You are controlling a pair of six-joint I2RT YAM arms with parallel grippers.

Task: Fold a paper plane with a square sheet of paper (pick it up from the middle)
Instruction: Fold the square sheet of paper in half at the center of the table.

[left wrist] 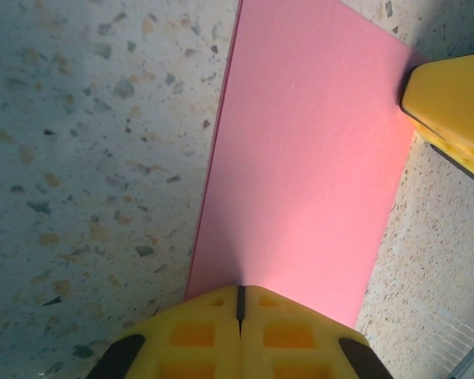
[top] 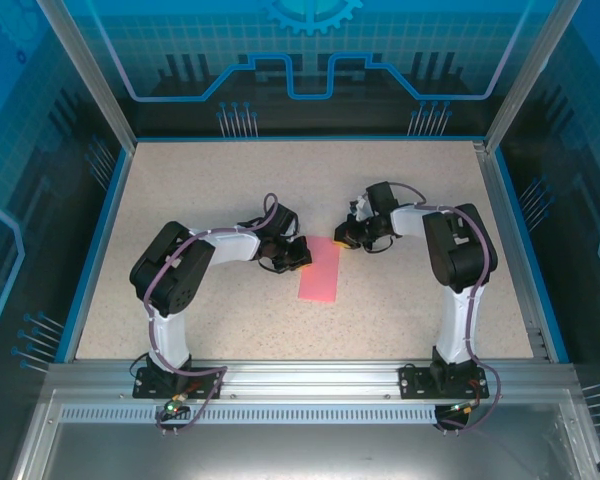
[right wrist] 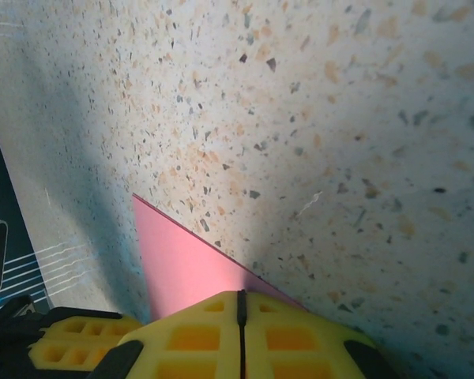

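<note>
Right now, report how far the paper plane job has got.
Done: the sheet of paper lies on the table as a narrow rectangle, apparently folded in half. In hand: left gripper and right gripper, both shut, sit at its far end. To do: nose folds, wings; no dart shape yet.

Lab test cell, blue panel walls [top: 310, 60], aluminium frame [top: 300, 378]

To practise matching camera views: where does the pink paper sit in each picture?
Top external: pink paper at the centre of the speckled table.
Left wrist: pink paper central, running up from the left gripper.
Right wrist: pink paper lower left, a wedge above the right gripper.
Shared landmark: the speckled table.
</note>
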